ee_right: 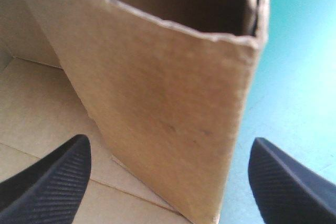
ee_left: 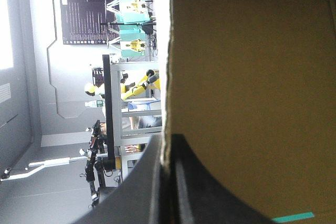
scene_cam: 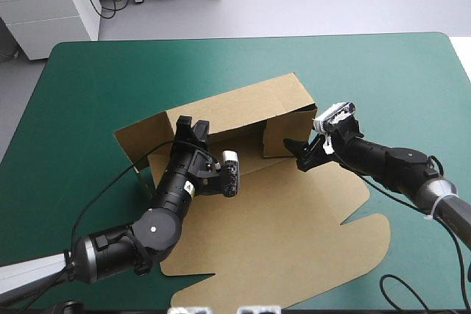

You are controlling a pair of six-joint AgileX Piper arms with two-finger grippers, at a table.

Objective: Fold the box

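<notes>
Left tool point(ee_left: 168, 141) — tight on brown box point(ee_left: 252, 87)

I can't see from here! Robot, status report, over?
Left fingers shut on raised box wall. Right fingers open by side flap. Nothing blocking.

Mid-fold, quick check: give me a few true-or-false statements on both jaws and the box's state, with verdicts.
1. The left jaws are shut on the box. True.
2. The right jaws grip a wall. False: they stand open, with a raised flap ahead between them.
3. The box lies wholly flat. False: its far wall stands raised.
4. The near panel lies flat on the teal-green cover. True.
</notes>
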